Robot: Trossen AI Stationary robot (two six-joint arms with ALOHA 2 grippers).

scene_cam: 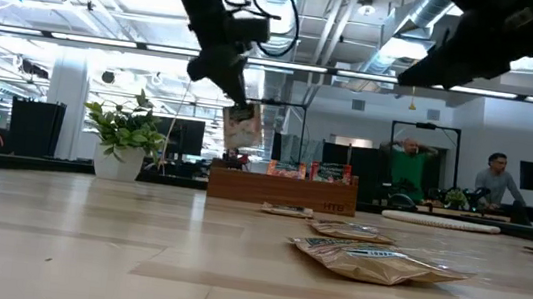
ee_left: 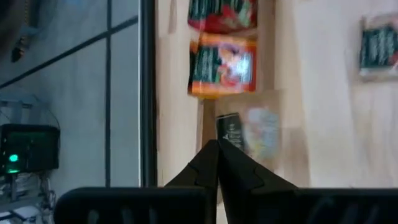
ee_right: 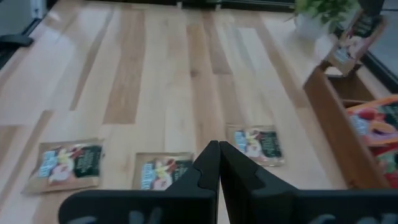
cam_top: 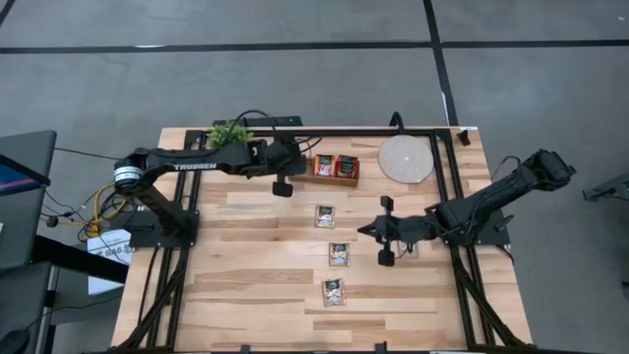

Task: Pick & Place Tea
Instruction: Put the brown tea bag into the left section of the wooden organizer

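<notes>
- Pale grey-white flat tea sachet (scene_cam: pixel 241 127) hangs pinched in the left end effector (ee_left: pixel 217 144), fingers shut on it, just above the brown wooden tray (cam_top: pixel 335 180).
- Four more pale sachets (cam_top: pixel 339 255) lie on the light wooden surface (cam_top: pixel 246 275) beside the right end effector (cam_top: pixel 366 230), closed and empty.

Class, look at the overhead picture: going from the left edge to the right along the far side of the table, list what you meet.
Potted plant → left gripper, shut on a pale sachet → wooden tray holding red-orange sachets → round pale disc.
</notes>
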